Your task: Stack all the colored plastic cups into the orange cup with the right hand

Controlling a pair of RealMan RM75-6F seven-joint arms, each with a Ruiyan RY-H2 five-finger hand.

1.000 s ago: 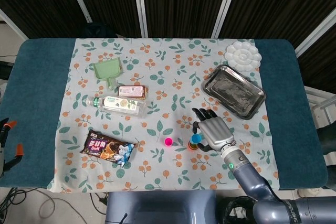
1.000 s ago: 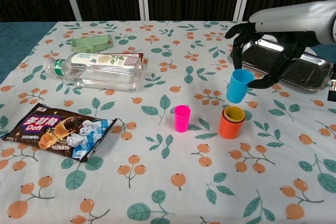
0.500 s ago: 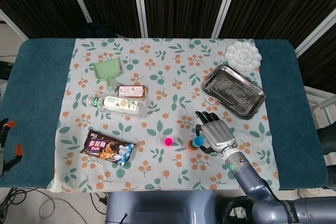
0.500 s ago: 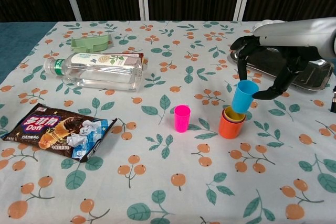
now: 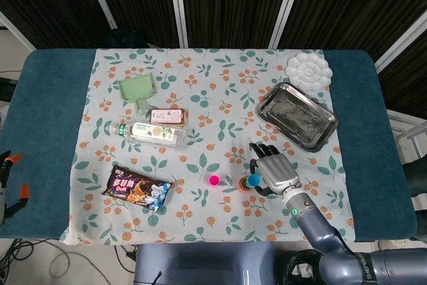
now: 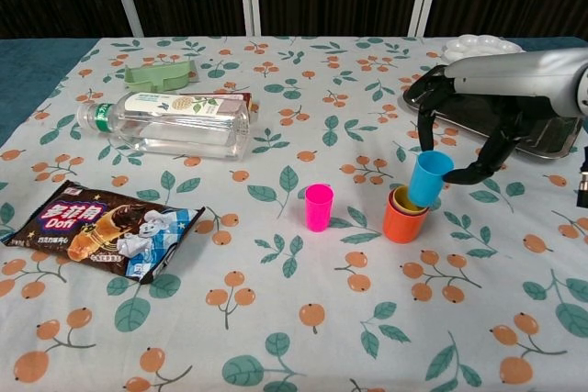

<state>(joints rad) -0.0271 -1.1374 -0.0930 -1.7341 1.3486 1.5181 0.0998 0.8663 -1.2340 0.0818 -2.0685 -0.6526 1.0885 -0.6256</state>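
1. The chest view shows the right hand (image 6: pixel 464 126) pinching the tilted blue cup (image 6: pixel 428 178) between thumb and fingers, its base entering the yellow cup (image 6: pixel 410 200) nested in the orange cup (image 6: pixel 402 222). The head view shows only a blue spot beside the hand (image 5: pixel 272 172).
2. The head view alone shows the whole metal tray (image 5: pixel 296 115) and white palette (image 5: pixel 308 71).
3. Against 1 s ago, the blue cup sits lower, right over the stack.
4. Cups: 4, namely 1 blue, 1 yellow, 1 orange, and 1 pink cup (image 6: pixel 319 207) standing apart on the tablecloth (image 6: pixel 276 319).
5. The left hand appears only at the left edge of the head view.
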